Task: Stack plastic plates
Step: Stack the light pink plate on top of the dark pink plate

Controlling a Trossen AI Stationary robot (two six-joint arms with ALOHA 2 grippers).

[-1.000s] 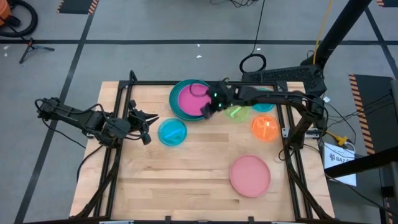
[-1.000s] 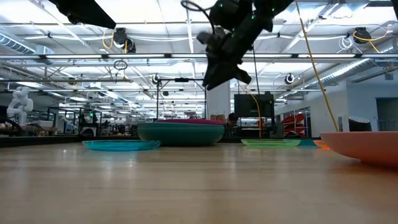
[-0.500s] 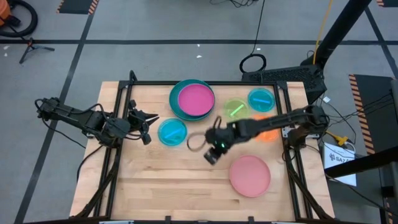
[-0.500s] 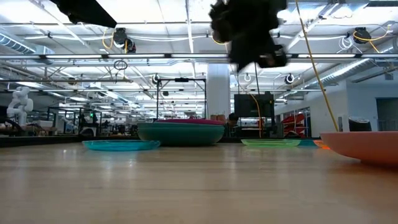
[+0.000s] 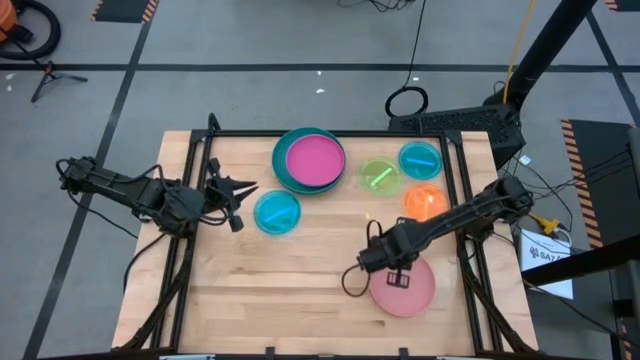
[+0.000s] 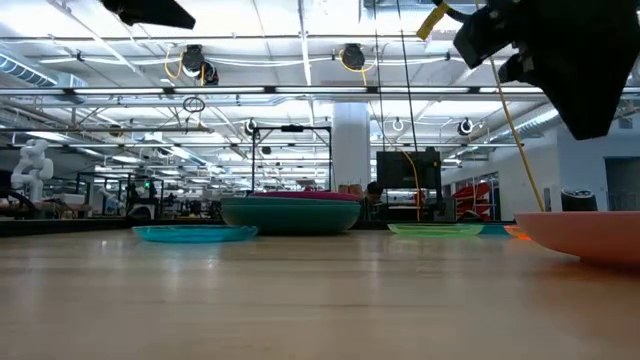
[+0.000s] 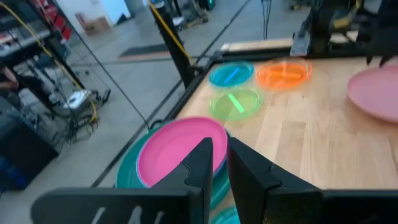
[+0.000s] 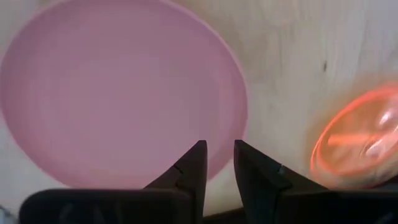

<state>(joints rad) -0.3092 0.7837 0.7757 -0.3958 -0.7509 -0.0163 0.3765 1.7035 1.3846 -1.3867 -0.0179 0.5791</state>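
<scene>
A magenta plate (image 5: 312,158) sits in a teal plate (image 5: 283,170) at the table's far edge. Beside them lie a lime-green plate (image 5: 379,178), a small cyan plate (image 5: 420,160) and an orange plate (image 5: 425,203). Another cyan plate (image 5: 277,212) lies by my left gripper (image 5: 240,192), which waits at the left edge with a narrow gap between its fingers. A pale pink plate (image 5: 412,292) rests flat near the right near corner. My right gripper (image 5: 392,270) hovers above its left part, pointing down, fingers (image 8: 194,163) narrowly apart and touching nothing.
A black frame rail (image 5: 190,200) runs along the left side and another (image 5: 470,250) along the right. Bare wood (image 5: 270,280) spreads over the near left half of the table. The right arm (image 5: 460,212) reaches across on the near side of the orange plate.
My right gripper has swung from over the magenta and teal plates at the far edge toward the near edge and to the right, ending above the pale pink plate. No plate has moved. The left arm has kept still.
</scene>
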